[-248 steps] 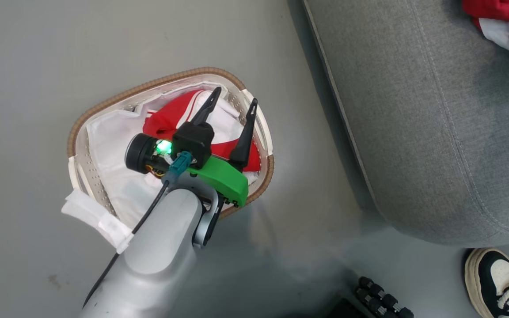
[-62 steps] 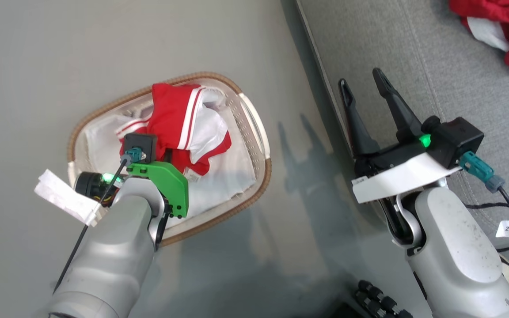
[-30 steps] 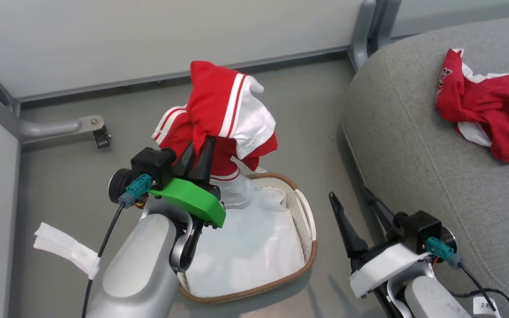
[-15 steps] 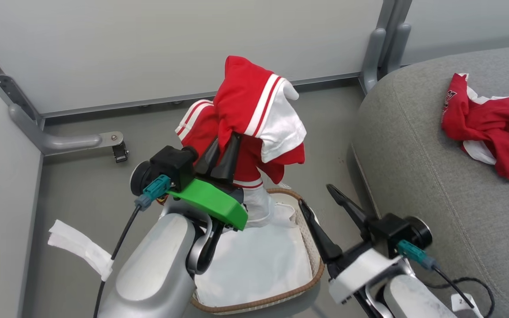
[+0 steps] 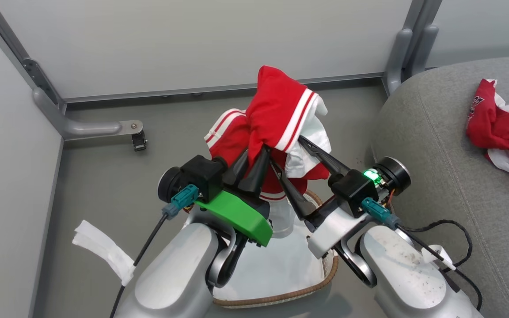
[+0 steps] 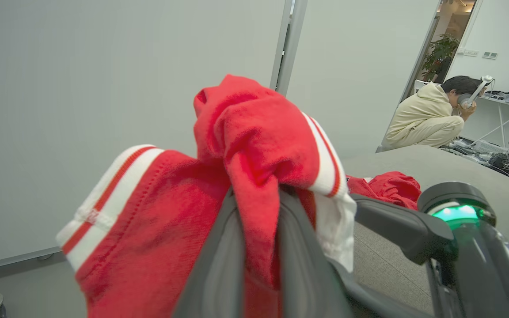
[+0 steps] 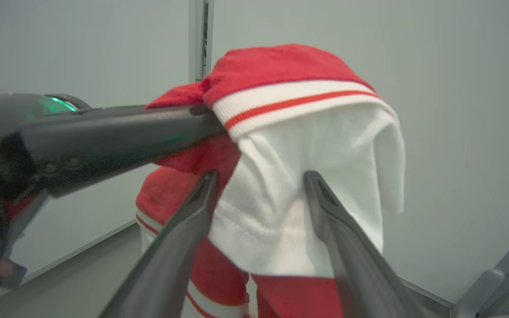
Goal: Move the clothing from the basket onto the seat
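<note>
**Clothing (image 5: 281, 101) aloft over basket (image 5: 276, 298)**

We note the left gripper (image 5: 255, 152) clamped on the clothing's red fold. The right gripper (image 5: 287, 151) gapes wide, its 2 fingers straddling the white panel. The seat (image 5: 435, 154) lies at 3 o'clock.

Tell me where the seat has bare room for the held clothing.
The seat is bare from its left edge to the crumpled red jersey. Crowded above the basket, where left gripper and right gripper meet the clothing.
</note>
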